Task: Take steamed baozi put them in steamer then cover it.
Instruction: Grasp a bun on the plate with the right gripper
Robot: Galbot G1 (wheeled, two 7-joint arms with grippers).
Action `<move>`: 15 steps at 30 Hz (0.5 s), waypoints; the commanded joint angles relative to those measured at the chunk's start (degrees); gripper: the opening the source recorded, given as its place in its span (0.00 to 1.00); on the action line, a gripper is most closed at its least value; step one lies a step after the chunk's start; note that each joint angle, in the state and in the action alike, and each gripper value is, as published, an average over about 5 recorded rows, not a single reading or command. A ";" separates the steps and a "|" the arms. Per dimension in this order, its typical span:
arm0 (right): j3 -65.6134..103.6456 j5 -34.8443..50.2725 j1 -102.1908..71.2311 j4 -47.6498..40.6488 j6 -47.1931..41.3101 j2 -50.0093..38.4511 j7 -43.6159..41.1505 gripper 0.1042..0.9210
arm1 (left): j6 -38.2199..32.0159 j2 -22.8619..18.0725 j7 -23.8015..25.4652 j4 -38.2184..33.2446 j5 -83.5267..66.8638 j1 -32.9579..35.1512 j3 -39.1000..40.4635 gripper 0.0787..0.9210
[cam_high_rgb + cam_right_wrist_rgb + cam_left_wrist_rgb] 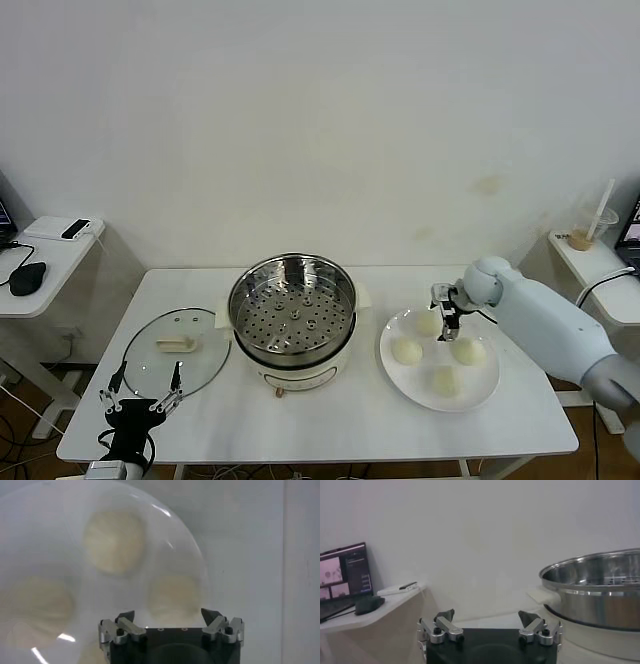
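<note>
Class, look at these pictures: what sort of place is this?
Probably a lab or office set up for cooking trials: a plain white table, side desks with a laptop and mouse, and a steamer.

bright even room light, soft faint shadows, glare streaks on plate [165, 515], buns [115, 540] blurry up close, steamer [600, 587] gleaming

No readable text, label, brand or number anywhere. Laptop screen [344, 575] on side desk shows windows, content too small to read.
</note>
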 commanded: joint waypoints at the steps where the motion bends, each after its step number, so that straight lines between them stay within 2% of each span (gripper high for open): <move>1: -1.82 -0.36 1.49 -3.73 -0.51 3.08 0.15 0.88 | -0.04 -0.15 -0.05 0.05 0.11 -0.07 -0.02 0.88; 5: -1.89 -0.39 1.02 -3.28 -1.23 3.05 0.50 0.87 | -0.09 0.18 -0.06 -0.19 0.03 0.38 -0.07 0.88; 15: -1.83 -0.90 0.82 -3.00 -1.46 2.79 0.85 0.73 | -0.18 0.54 -0.06 -0.34 -0.14 0.64 -0.52 0.88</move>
